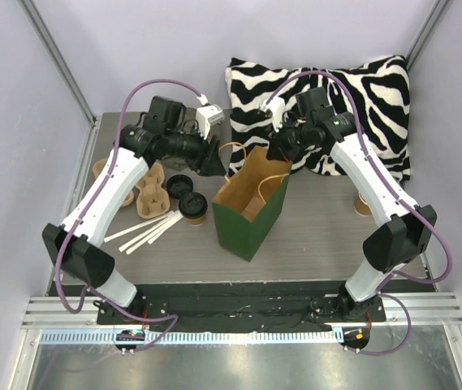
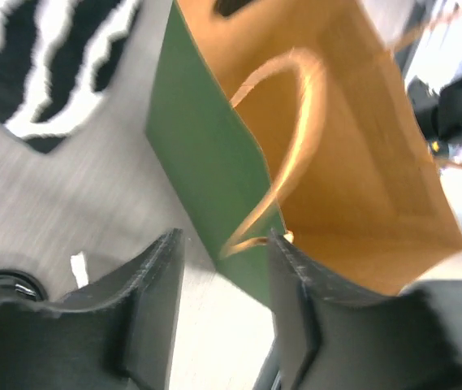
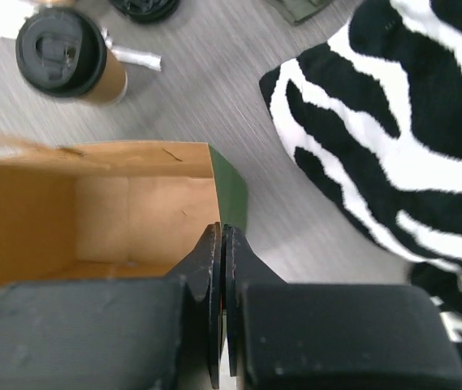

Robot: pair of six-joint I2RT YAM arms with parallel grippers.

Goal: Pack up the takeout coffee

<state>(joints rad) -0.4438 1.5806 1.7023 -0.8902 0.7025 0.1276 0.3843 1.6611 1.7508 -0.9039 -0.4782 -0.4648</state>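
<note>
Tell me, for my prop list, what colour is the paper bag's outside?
Dark green, with a tan inside; the bag shows best in the top external view.

Honestly nothing readable in any of these; the green bag (image 1: 247,231) shows plain sides with no print or logo; the black lid on the takeout coffee (image 3: 58,50) only has moulded bumps, no letters I can make out; the left wrist view is too blurry to tell anyway.
</note>
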